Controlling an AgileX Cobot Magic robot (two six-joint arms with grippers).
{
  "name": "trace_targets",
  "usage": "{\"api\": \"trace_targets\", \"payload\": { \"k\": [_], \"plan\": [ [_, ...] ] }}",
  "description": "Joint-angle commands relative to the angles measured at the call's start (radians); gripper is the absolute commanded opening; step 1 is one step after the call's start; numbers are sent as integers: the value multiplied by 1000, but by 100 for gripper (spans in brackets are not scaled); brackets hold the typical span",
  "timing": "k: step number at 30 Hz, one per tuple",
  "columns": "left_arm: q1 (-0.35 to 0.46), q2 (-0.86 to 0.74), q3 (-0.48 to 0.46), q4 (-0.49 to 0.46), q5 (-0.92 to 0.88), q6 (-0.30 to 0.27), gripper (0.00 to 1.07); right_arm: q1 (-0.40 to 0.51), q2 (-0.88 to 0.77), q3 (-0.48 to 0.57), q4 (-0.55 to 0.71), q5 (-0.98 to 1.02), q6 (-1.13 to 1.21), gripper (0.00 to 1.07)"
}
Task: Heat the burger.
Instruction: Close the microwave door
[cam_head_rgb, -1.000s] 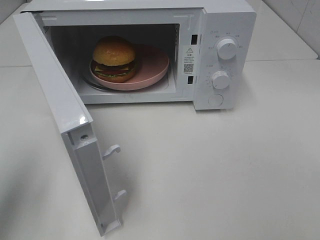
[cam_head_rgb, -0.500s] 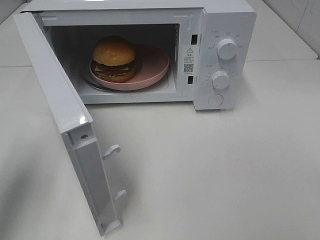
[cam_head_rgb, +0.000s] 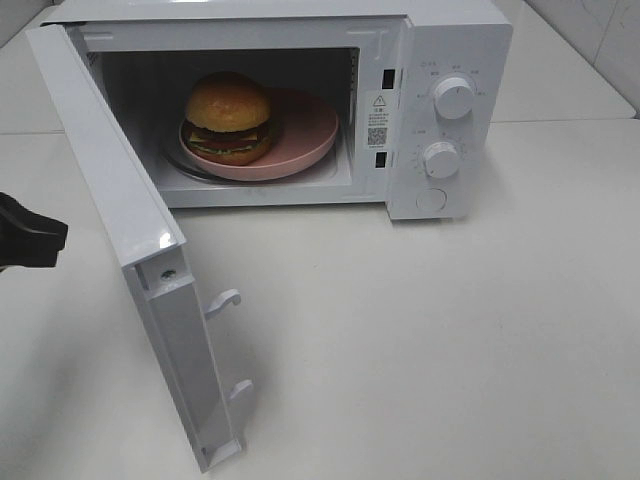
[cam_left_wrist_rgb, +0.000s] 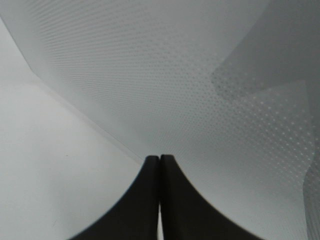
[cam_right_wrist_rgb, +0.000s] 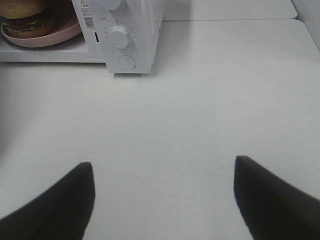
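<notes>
Burger (cam_head_rgb: 228, 117) sits on pink plate (cam_head_rgb: 312, 128) inside microwave (cam_head_rgb: 455, 40), upper centre of frame. Door (cam_head_rgb: 110, 190) stands wide open, lower left. My left gripper (cam_head_rgb: 32, 232) is at the left edge, just beside the door's outer face, fingers (cam_left_wrist_rgb: 175, 200) pressed together, gripping nothing. My right gripper (cam_right_wrist_rgb: 164, 162) is spread wide over the table (cam_head_rgb: 450, 330), empty.

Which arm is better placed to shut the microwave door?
Left. The left end effector, shut, is beside the open door's outer face; the right end effector is open over the table, away from it.
</notes>
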Motion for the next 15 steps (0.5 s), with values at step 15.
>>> {"api": "trace_targets", "payload": {
  "k": [15],
  "plan": [
    [-168, 169, -136, -15, -88, 2, 0, -6, -22, 2, -2, -14, -3, 73]
  ]
}}
